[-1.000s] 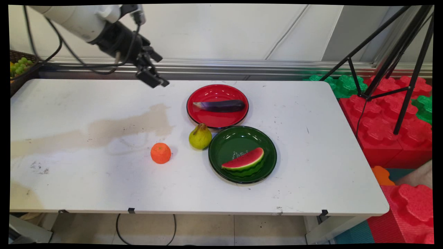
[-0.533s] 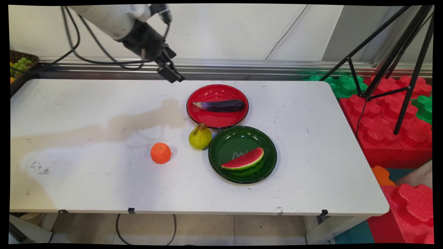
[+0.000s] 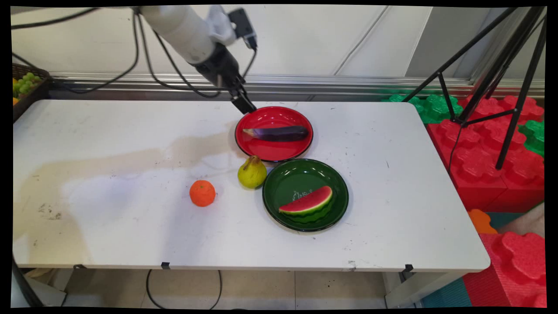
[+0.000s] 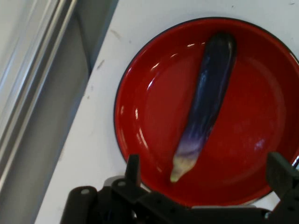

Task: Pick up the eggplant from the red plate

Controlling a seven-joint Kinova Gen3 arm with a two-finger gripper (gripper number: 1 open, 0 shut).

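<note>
Could go wrong by clipping the raised rim of the red plate (image 3: 261,152) with a finger, given a gripper (image 3: 246,104) poised above that rim's far-left side rather than over the centre; might tilt or slide the plate toward the pear (image 3: 252,173) just beside its near edge. Could also send the smooth, tapered eggplant (image 3: 279,133) rolling on the glossy surface. Spread wide, gripping nothing. Lies lengthwise across the plate's middle, near the far edge of the table (image 3: 109,226), pale stem end nearest the hand, just ahead of the fingers (image 4: 133,168) and roughly in line with the gap between them.
</note>
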